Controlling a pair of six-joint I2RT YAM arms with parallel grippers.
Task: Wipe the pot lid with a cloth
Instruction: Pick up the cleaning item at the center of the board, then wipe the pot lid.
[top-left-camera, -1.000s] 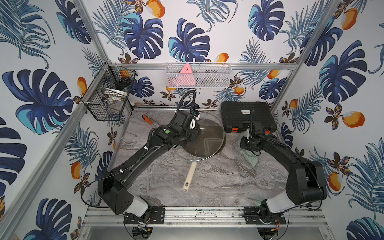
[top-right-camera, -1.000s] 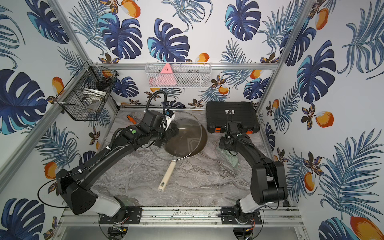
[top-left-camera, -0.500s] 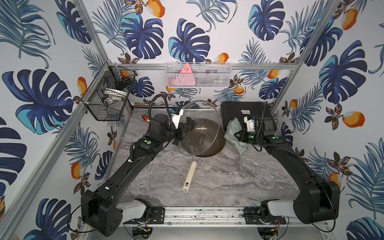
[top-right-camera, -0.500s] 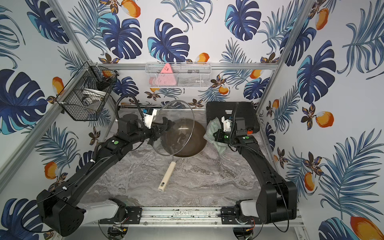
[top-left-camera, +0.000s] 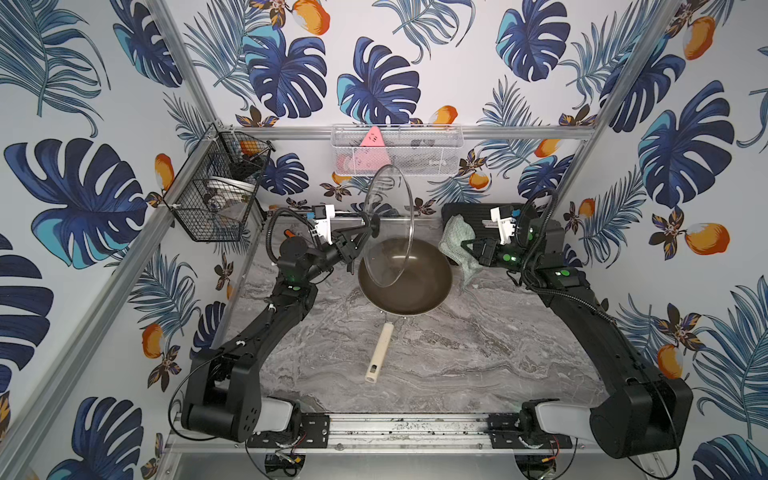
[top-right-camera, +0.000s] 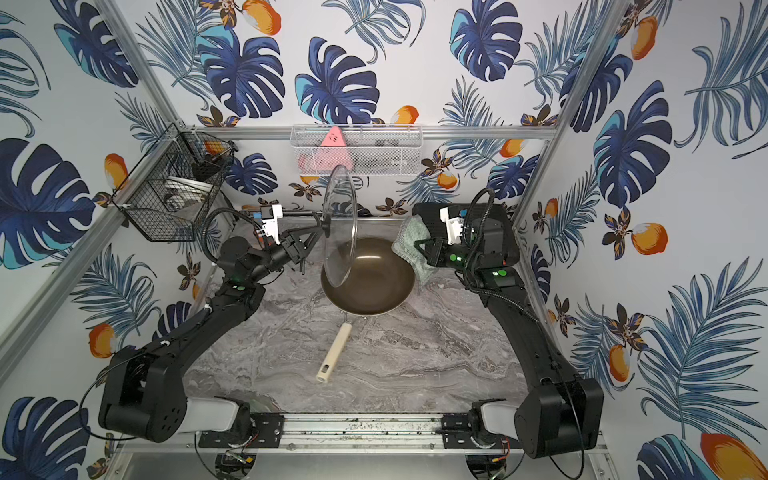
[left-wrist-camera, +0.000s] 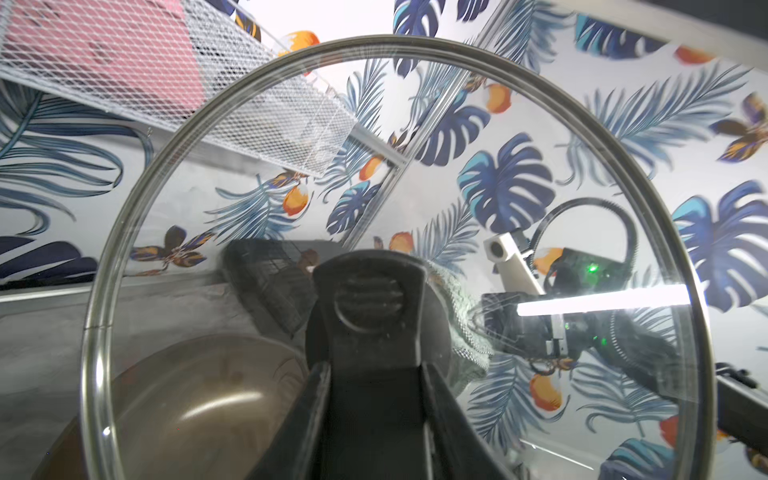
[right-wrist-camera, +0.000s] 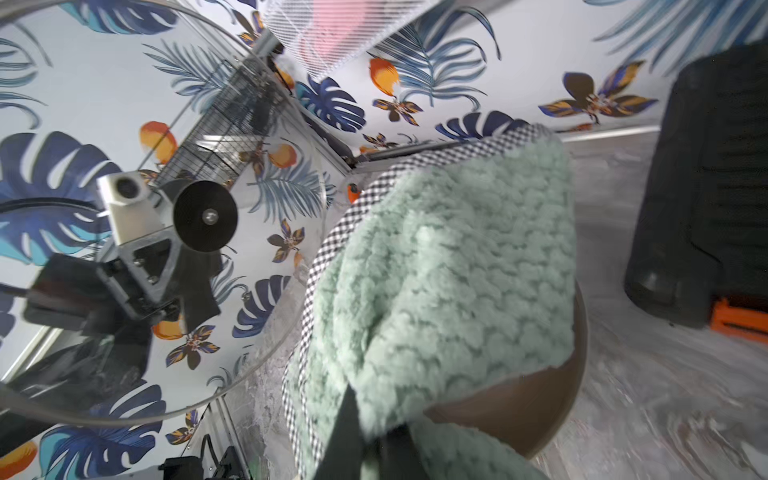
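So, top views, pot lid (top-left-camera: 395, 203) (top-right-camera: 341, 216): in both top views it hangs in the air, nearly upright on its edge, over the far part of the frying pan (top-left-camera: 409, 289), with its black handle pointing to the left arm.
Top views, left hand (top-left-camera: 365, 229): clamped on the lid's black handle.
Top views, cloth (top-left-camera: 456, 237) (top-right-camera: 409, 237): pale green, it hangs from the right hand (top-left-camera: 467, 249), which is pressed together on it. It is near the lid's bare side but apart from it.
Top views, frying pan: brown, it lies flat on the tabletop (top-left-camera: 478, 357), its cream handle toward the robot's base.
Top views, black case (top-left-camera: 473, 209): at the back wall, behind the right arm.
Left wrist, pot lid (left-wrist-camera: 232, 232): it fills the view; the fingers (left-wrist-camera: 303, 415) of the left hand (left-wrist-camera: 372, 368) grip the handle from both sides.
Left wrist, cloth (left-wrist-camera: 457, 316): seen through the glass, next to the right hand (left-wrist-camera: 498, 320).
Right wrist, cloth (right-wrist-camera: 449, 270): bunched, with a checked border, it covers most of the right hand (right-wrist-camera: 370, 440), which is closed on it.
Right wrist, pot lid (right-wrist-camera: 124, 124): its inner side faces the cloth. Whether the cloth touches the rim here I cannot tell.
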